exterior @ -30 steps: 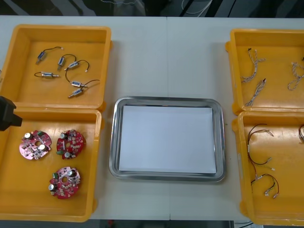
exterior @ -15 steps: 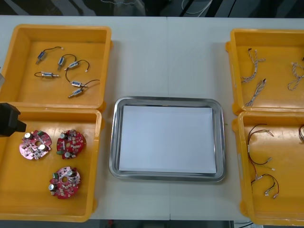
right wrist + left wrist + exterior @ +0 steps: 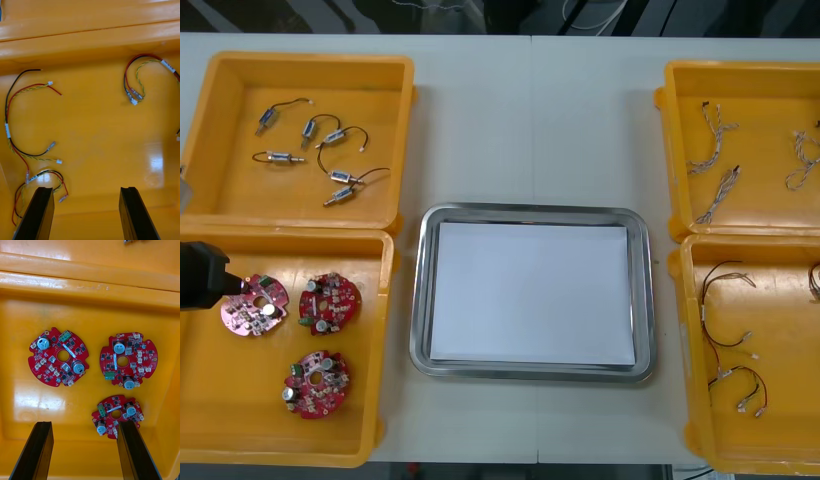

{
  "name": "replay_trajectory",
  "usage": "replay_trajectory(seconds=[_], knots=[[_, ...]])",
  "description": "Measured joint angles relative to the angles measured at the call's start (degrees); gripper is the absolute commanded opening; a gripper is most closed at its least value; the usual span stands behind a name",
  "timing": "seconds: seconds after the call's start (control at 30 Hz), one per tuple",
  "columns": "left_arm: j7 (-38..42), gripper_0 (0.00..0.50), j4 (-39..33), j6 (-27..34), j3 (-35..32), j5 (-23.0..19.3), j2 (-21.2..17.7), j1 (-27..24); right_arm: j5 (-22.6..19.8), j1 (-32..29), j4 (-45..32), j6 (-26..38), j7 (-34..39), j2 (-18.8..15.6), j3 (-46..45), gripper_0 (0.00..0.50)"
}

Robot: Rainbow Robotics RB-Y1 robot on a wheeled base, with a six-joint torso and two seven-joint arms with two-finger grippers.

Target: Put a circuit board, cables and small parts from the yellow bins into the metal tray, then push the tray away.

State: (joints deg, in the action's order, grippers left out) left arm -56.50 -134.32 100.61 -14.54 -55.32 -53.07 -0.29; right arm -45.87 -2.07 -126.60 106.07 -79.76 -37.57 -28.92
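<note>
Worktop [image 3: 530, 110], pale and smooth, seen from above. Shiny rectangular metal tray [image 3: 418, 300] with rounded corners and a flat white inside sits at centre frame. Left tool [image 3: 84, 425], black, hangs at the frame's left edge over the lower-left yellow bin [image 3: 370, 400], above three round red circuit boards [image 3: 330, 302] studded with small components; its fingers stand spread apart, gripping nothing. Right tool [image 3: 85, 189], likewise spread wide and gripping nothing, hovers over thin looping red and yellow cables [image 3: 132, 95] on glossy plastic.
</note>
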Motion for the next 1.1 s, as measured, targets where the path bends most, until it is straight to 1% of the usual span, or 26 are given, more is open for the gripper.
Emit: replay_trajectory(seconds=[0.2,0.3,0.43,0.57,0.7,0.9,1.0,1.1], knots=[[0.2,0.500,-1.1,-3.4,0.0,0.6,1.4,3.6,1.2,-2.9,-2.8,-2.1,1.2,3.9,0.0,0.500],[0.2,0.500,-1.2,-5.2,0.4,1.4,2.2,4.9,1.7,-4.6,-3.6,-3.7,1.2,4.9,0.2,0.500],[0.3,0.500,-1.2,-8.1,2.9,4.7,3.1,6.6,2.5,-7.2,-3.9,-7.0,1.2,5.9,1.1,0.500],[1.4,0.500,-1.2,-10.4,6.6,8.5,3.6,8.1,4.0,-10.1,-3.9,-11.7,1.4,6.0,3.7,0.500],[7.1,0.500,-1.2,-12.5,10.7,11.7,3.6,9.2,5.0,-11.7,-3.7,-13.1,1.8,6.0,6.8,0.500],[19.3,0.500,-1.2,-13.1,15.7,16.5,4.0,10.0,6.1,-11.8,-1.3,-14.0,1.8,6.0,10.0,0.500],[20.3,0.500,-1.2,-13.4,17.3,18.7,4.6,10.4,6.7,-11.8,-0.7,-14.2,1.8,6.3,10.8,0.500],[20.3,0.500,-1.2,-13.6,18.5,19.9,5.2,10.7,7.3,-11.8,-0.3,-14.2,1.8,6.9,11.1,0.500]])
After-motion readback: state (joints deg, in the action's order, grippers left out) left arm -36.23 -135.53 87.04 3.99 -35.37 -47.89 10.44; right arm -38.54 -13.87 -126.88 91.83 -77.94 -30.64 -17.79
